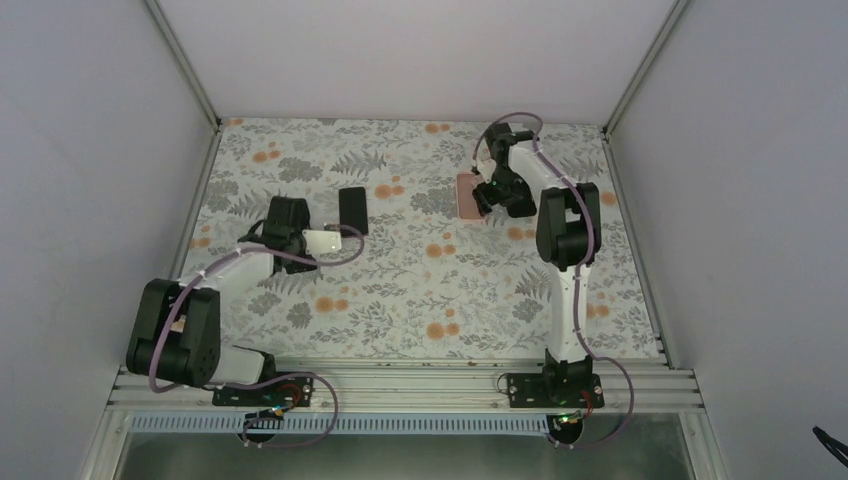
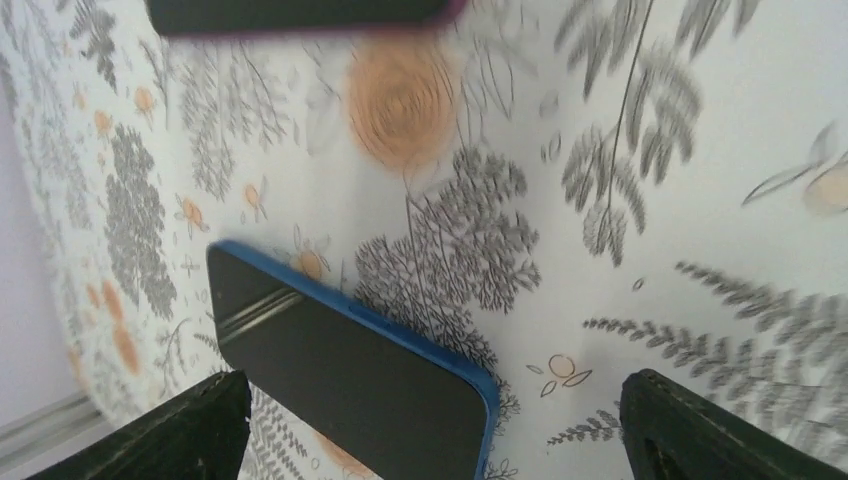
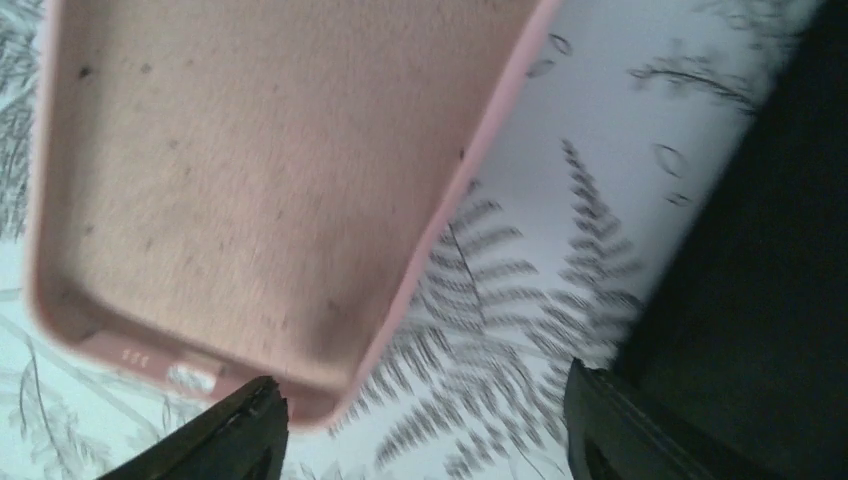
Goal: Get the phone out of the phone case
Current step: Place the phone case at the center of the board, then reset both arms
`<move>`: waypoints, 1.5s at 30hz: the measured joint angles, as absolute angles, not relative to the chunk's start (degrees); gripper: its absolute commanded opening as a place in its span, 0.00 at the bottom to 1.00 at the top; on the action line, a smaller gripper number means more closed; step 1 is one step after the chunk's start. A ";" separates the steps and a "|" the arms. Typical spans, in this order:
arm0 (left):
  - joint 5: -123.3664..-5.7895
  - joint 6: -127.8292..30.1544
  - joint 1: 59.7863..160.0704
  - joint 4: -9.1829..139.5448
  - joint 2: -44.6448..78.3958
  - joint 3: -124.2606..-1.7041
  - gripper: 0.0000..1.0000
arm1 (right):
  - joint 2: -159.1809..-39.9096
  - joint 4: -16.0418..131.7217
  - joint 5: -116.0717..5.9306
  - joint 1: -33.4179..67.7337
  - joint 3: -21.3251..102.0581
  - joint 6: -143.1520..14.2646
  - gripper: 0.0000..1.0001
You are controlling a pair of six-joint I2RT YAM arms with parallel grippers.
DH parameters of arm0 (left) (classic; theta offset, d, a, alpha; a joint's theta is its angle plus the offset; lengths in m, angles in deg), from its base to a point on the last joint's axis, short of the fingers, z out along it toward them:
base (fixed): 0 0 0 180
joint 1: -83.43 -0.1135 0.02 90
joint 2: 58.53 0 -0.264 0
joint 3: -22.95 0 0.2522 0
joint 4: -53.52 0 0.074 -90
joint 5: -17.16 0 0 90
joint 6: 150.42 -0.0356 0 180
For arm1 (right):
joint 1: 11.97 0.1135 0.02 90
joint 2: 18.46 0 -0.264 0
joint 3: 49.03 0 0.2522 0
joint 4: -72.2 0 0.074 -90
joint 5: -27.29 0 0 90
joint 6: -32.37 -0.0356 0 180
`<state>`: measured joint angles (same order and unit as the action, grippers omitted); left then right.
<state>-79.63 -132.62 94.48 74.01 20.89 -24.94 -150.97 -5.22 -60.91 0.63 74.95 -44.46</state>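
A dark phone with a blue rim (image 2: pixel 340 370) lies on the floral table between the wide-open fingers of my left gripper (image 2: pixel 435 392); from above it is hidden under the left gripper (image 1: pixel 305 240). A second dark phone with a purple rim (image 2: pixel 300 12) lies just beyond it and shows in the top view (image 1: pixel 352 208). An empty pink phone case (image 3: pixel 260 170) lies open side up on the table (image 1: pixel 467 195). My right gripper (image 3: pixel 422 385) is open, its left finger at the case's near corner (image 1: pixel 492 195).
The floral table cover (image 1: pixel 420 290) is bounded by grey walls at the left, right and back. A dark shape (image 3: pixel 760 250) fills the right side of the right wrist view. The metal rail (image 1: pixel 400 385) with the arm bases runs along the near edge.
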 measured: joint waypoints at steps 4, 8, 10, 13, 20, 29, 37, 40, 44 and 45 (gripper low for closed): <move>-72.37 -127.55 94.96 90.31 19.20 -36.81 1.00 | -145.90 -6.40 -64.03 0.37 74.49 -41.09 0.90; -66.29 -123.94 94.94 101.39 16.27 -47.81 1.00 | -137.86 -7.43 -65.83 0.28 75.51 -37.42 1.00; -63.78 -122.30 94.78 105.87 14.64 -53.01 1.00 | -134.49 -7.98 -66.29 0.24 76.98 -35.96 1.00; -61.53 -119.86 94.15 108.95 12.17 -58.06 1.00 | -129.73 -7.85 -66.46 -0.09 78.16 -34.67 1.00; -61.68 -111.14 89.93 101.37 1.67 -59.48 1.00 | -110.54 5.18 -66.09 -2.87 66.27 -34.49 1.00; -74.25 -99.84 83.05 80.98 -2.52 -42.41 1.00 | -88.00 31.37 -67.62 -3.46 36.35 -37.49 1.00; -75.15 -90.96 71.27 74.62 -1.36 -41.84 1.00 | -87.17 41.42 -70.42 -3.50 23.54 -41.07 1.00; -74.38 -88.99 70.35 73.13 -1.04 -40.83 1.00 | -85.53 44.55 -71.25 -3.50 21.92 -41.51 1.00; -72.81 -87.75 70.37 72.63 -0.88 -37.69 1.00 | -84.55 48.76 -72.73 -3.50 20.41 -41.51 1.00; -72.61 -87.57 70.37 72.85 -0.71 -37.38 1.00 | -84.55 49.38 -72.95 -3.50 19.93 -41.47 1.00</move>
<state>-72.61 -87.57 70.37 72.85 -0.71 -37.38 -84.55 49.38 -72.95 -3.50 19.93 -41.47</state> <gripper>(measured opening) 0.999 0.997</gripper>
